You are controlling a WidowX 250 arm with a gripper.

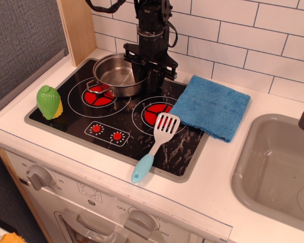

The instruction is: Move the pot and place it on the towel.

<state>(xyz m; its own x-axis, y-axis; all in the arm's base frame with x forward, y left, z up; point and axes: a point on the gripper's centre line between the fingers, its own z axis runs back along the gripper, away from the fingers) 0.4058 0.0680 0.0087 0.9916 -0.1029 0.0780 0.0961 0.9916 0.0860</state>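
The shiny steel pot (115,76) sits over the back-left red stove ring. My gripper (149,81) stands upright at the pot's right side, with its black fingers (155,80) drawn together on the right rim. The pot looks level and low over the cooktop; I cannot tell whether it still touches the glass. The blue towel (211,106) lies folded to the right, partly on the cooktop's right edge and partly on the white counter, less than half a pot's width from the gripper. Nothing lies on the towel.
A white slotted spatula (155,144) with a light-blue handle lies on the black cooktop (116,119) in front of the towel. A green and yellow toy corn (49,102) stands at the cooktop's left edge. A grey sink (273,167) is at the right, and a tiled wall stands behind.
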